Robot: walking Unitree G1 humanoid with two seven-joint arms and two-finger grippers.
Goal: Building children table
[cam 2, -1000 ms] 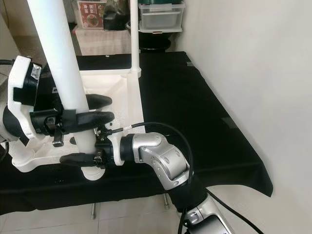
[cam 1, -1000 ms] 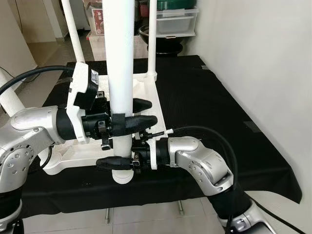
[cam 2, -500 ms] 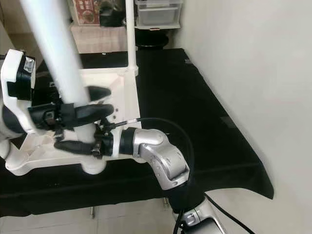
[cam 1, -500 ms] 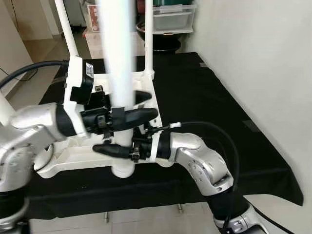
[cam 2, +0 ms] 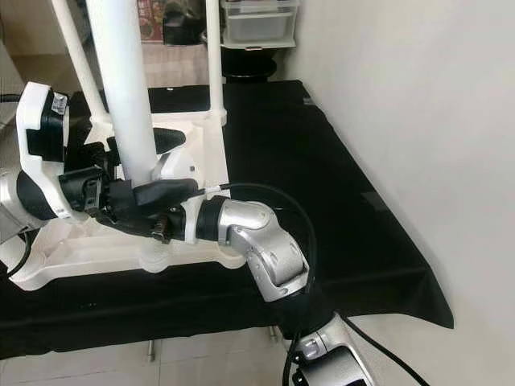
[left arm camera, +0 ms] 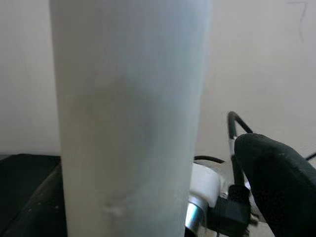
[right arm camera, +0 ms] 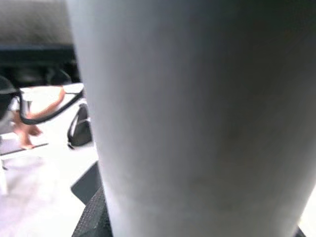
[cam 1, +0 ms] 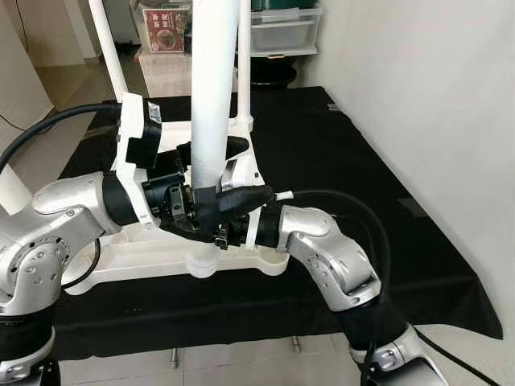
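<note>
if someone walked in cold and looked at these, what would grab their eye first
A thick white table leg stands nearly upright in the middle, rising out of the top of the picture, with both grippers at its lower part: the left gripper open around it from the robot's left, the right gripper clamped just beneath it. Under them lies the upturned white tabletop on a black cloth, with thinner white legs already standing at its far corners.

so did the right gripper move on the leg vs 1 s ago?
Yes. The right gripper sits higher on the white leg, farther from its socket, close under the left gripper.
</note>
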